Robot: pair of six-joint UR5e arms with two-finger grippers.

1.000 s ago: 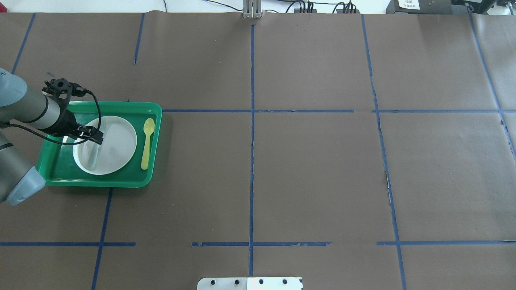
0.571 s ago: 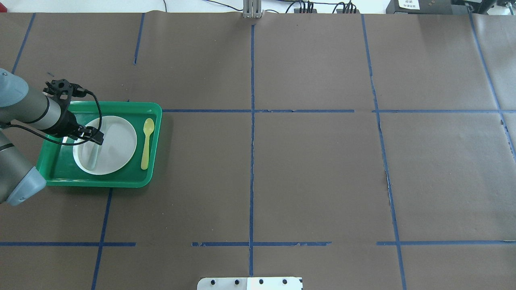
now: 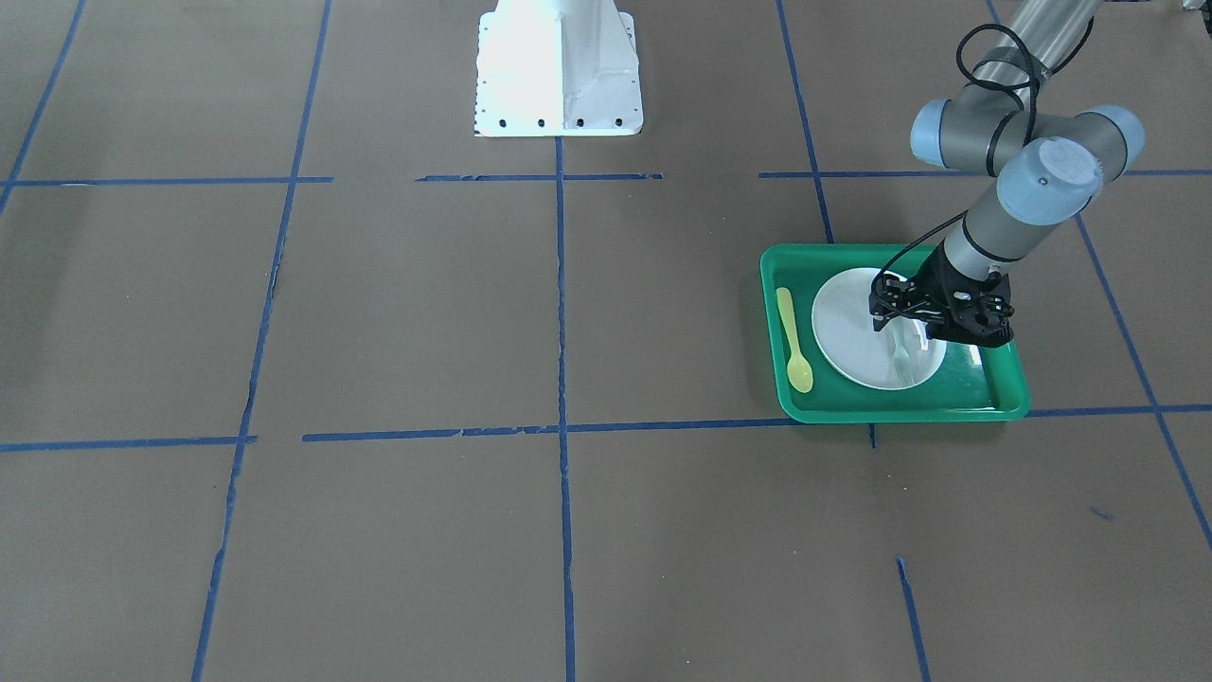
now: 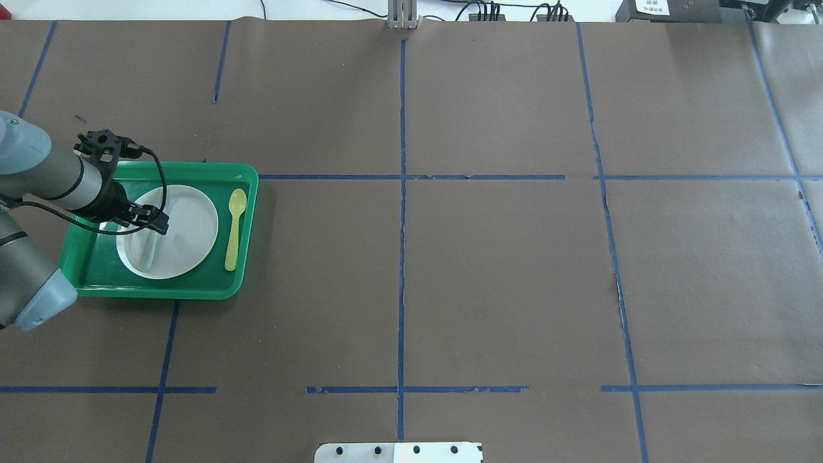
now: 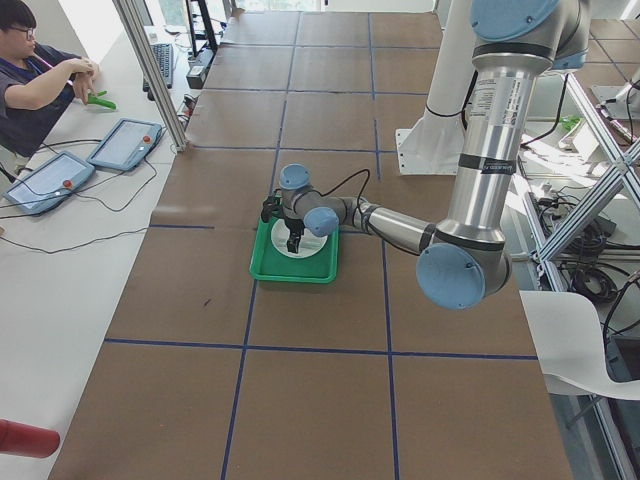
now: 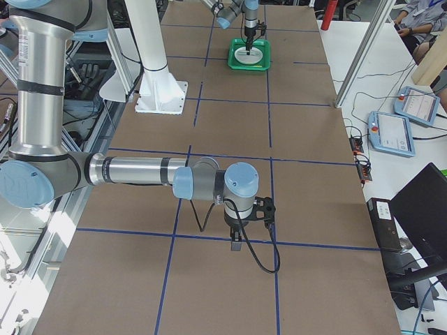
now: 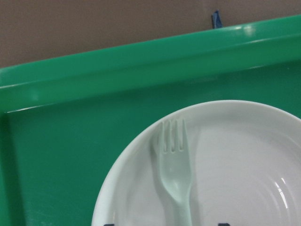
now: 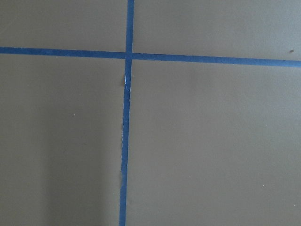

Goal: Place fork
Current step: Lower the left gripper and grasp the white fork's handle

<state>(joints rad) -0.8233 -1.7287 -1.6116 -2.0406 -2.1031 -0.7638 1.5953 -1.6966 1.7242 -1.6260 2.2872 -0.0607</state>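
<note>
Fork, small, of pale whitish-grey translucent plastic [image 7: 175, 165], lying flat on the round white plate [image 4: 189, 218] inside the green plastic tray [image 4: 247, 177]. Its tines sit near the plate's edge and point toward the tray wall farthest from the robot. Its slim handle runs back beneath the left gripper [image 4: 159, 225]. In the left wrist view two dark fingers [image 7: 225, 224] show at the lower edge, spread apart on either side of the handle and holding nothing. The yellow plastic spoon [image 4: 235, 228] lies beside the plate in the same tray, apart from the fork.

The fork is judged very light, fairly stiff in the handle, thin and breakable at the tines, and smooth enough to skid on the plate. The best hold is probably across the narrow width at mid-handle, closing gently. The right gripper [image 6: 236, 244] hangs over the brown paper-covered tabletop [image 4: 501, 270], well apart; whether its fingers are spread cannot be told.
</note>
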